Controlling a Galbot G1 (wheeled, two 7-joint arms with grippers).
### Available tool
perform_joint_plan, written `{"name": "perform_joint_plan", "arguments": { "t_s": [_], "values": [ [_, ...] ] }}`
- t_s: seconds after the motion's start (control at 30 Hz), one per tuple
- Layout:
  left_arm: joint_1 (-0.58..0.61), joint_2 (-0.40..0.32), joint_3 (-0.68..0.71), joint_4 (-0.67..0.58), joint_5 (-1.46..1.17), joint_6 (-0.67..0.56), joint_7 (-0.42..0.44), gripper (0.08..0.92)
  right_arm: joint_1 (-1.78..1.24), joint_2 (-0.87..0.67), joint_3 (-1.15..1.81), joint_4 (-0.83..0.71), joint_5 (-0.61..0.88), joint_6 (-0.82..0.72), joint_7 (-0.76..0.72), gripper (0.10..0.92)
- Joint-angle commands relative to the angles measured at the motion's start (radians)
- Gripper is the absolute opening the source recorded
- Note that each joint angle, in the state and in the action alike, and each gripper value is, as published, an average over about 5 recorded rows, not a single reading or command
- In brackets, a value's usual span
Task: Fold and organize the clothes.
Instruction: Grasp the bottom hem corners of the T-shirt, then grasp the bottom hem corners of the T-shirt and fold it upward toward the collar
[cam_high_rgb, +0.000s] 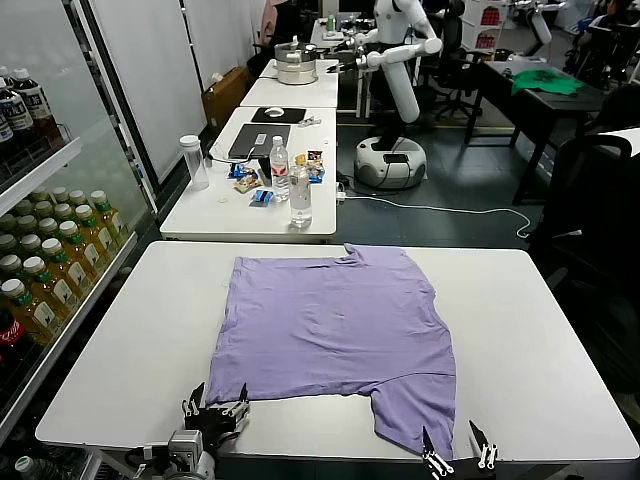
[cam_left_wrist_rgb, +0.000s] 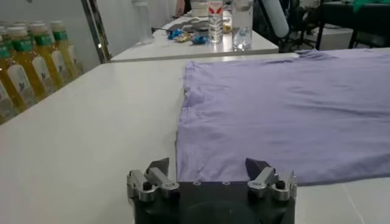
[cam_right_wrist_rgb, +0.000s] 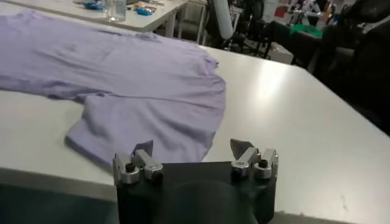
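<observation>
The clothes are one lavender T-shirt (cam_high_rgb: 340, 320) spread flat on the white table (cam_high_rgb: 530, 330). One sleeve points to the far edge and the other to the near edge. My left gripper (cam_high_rgb: 220, 395) hovers open at the front edge, just before the shirt's near left corner (cam_left_wrist_rgb: 183, 152). My right gripper (cam_high_rgb: 450, 435) is open at the front edge, beside the near sleeve (cam_right_wrist_rgb: 140, 131). In the left wrist view the left gripper (cam_left_wrist_rgb: 208, 165) holds nothing, with the shirt (cam_left_wrist_rgb: 274, 103) ahead. In the right wrist view the right gripper (cam_right_wrist_rgb: 192, 148) is likewise empty.
A second white table (cam_high_rgb: 200, 215) behind carries water bottles (cam_high_rgb: 300, 195), a laptop and snacks. Shelves of drink bottles (cam_high_rgb: 45, 265) line the left side. A black chair (cam_high_rgb: 590, 230) stands at the right. A white robot (cam_high_rgb: 395, 90) and a green garment (cam_high_rgb: 545, 82) are far back.
</observation>
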Motion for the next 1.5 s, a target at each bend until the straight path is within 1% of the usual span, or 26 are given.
{"name": "perform_joint_plan", "arguments": {
  "t_s": [0.03,0.1,0.33,0.53,0.7,0.83,0.97,1.13,1.3,1.5],
  "values": [
    [0.008,-0.001,0.007,0.003,-0.027,0.012,-0.008,0.778,-0.003,0.002,-0.029,-0.038,0.054,-0.012,-0.011,0.718],
    [0.009,-0.001,0.008,-0.002,-0.039,0.007,-0.005,0.734,-0.001,0.001,-0.028,-0.04,0.072,-0.016,-0.011,0.681],
    [0.014,0.002,0.008,-0.018,-0.093,-0.012,0.007,0.535,-0.005,-0.009,-0.02,-0.02,0.117,-0.016,-0.025,0.481],
    [0.016,0.01,-0.003,-0.032,-0.114,-0.073,0.016,0.362,-0.002,-0.027,0.016,0.038,0.127,0.015,-0.055,0.359],
    [0.007,0.037,-0.029,-0.098,-0.144,-0.118,0.026,0.215,0.036,-0.06,0.08,0.126,0.174,0.015,-0.069,0.261],
    [-0.017,0.075,-0.044,-0.155,-0.191,-0.124,0.042,0.126,0.113,-0.098,0.13,0.175,0.239,-0.007,-0.06,0.176],
    [-0.072,0.116,-0.043,-0.144,-0.214,-0.122,0.067,0.111,0.246,-0.133,0.147,0.162,0.304,-0.041,-0.035,0.128],
    [-0.184,0.148,-0.021,-0.048,-0.225,-0.121,0.085,0.111,0.46,-0.17,0.123,0.048,0.367,-0.087,0.003,0.125],
    [-0.307,0.169,0.008,0.089,-0.22,-0.124,0.099,0.111,0.635,-0.187,0.063,-0.091,0.373,-0.109,0.016,0.125],
    [-0.402,0.175,0.059,0.187,-0.193,-0.115,0.104,0.111,0.762,-0.183,-0.005,-0.243,0.35,-0.117,0.017,0.125]
  ]
}}
